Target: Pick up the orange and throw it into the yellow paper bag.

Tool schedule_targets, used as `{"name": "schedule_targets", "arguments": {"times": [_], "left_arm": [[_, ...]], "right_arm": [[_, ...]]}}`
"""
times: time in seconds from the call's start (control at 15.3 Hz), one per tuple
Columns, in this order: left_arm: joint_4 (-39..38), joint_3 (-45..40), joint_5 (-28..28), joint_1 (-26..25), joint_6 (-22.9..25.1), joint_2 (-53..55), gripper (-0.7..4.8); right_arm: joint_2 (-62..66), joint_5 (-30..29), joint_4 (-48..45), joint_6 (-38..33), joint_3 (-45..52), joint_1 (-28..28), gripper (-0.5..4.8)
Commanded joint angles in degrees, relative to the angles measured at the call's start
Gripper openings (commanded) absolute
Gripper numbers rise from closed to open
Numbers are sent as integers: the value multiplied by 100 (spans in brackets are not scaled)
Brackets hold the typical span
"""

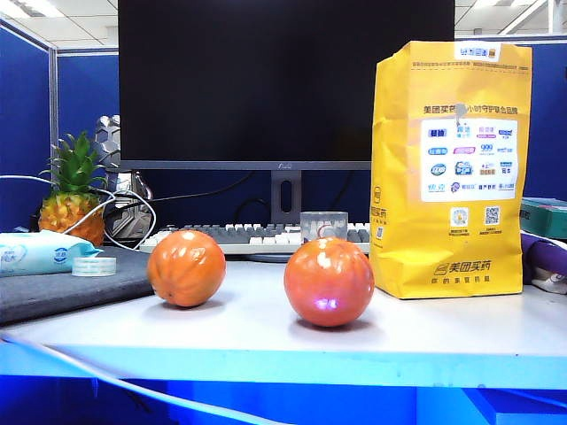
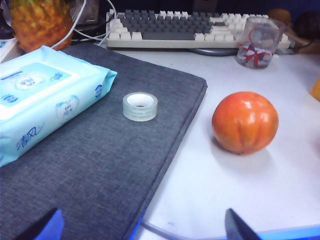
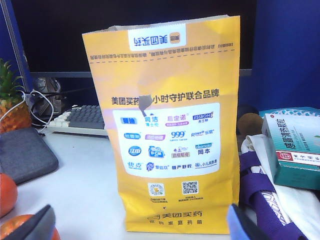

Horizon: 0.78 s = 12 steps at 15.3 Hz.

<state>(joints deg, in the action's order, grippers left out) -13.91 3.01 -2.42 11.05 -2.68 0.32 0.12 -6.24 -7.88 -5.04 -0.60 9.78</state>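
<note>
I am counting two orange balls on the white table: one glossy orange and one duller ribbed ball. I am seeing one yellow paper bag, one pineapple, one pack of wet wipes, one roll of clear tape, one grey pad, one keyboard, one clear glass cup, one dark monitor and one green medicine box. I am viewing two grippers, the left gripper and the right gripper, each showing two fingertips set wide apart.
</note>
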Motion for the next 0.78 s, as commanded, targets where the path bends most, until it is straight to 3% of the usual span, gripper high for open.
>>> {"name": "schedule_targets", "arguments": {"times": [0.07,0.46,0.78], "left_arm": [[118,11,24,-9,-98,-7,430],[208,17,-37,-9,-140,-7,430],[1401,149,-837,2,-1095,-4,479]], "right_arm": [[-2,-28,-92,-13,48,11,479],[-2,-315,-81,-144,50,22,479],[-2,-693,-385,-586,50,46,479]]}}
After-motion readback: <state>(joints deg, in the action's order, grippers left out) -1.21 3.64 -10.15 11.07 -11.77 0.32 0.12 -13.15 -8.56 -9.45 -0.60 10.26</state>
